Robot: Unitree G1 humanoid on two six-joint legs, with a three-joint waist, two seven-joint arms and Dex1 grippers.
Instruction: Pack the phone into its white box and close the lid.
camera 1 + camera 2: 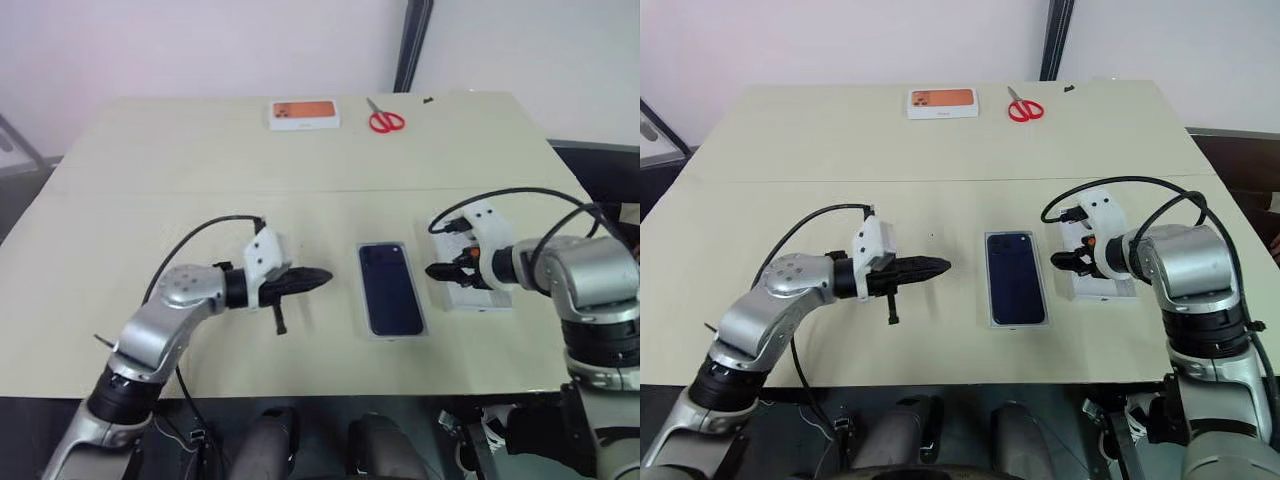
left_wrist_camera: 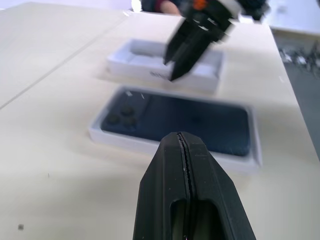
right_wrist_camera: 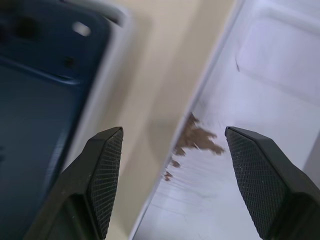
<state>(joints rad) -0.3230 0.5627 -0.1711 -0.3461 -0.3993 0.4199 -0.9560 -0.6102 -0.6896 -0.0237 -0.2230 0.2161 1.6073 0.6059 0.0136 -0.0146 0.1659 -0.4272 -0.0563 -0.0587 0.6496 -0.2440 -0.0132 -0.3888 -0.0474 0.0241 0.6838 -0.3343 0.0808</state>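
Observation:
The dark navy phone (image 1: 390, 288) lies back up inside the white box (image 2: 165, 146) in the middle of the table's near half. Just to its right rests the lid (image 1: 1102, 288), open side up, with a brown mark on its pale inside. My right gripper (image 1: 432, 271) hovers open over the lid's wall on the phone side. One finger (image 3: 105, 165) is above the table strip between box and lid, the other above the lid's inside. My left gripper (image 1: 325, 279) is shut and empty, pointing level toward the phone from its left, a short way off.
A small orange-pictured box (image 1: 304, 114) and red scissors (image 1: 385, 121) lie at the table's far edge. Black cables loop from both wrists. Bare tabletop stretches left of my left arm and behind the phone.

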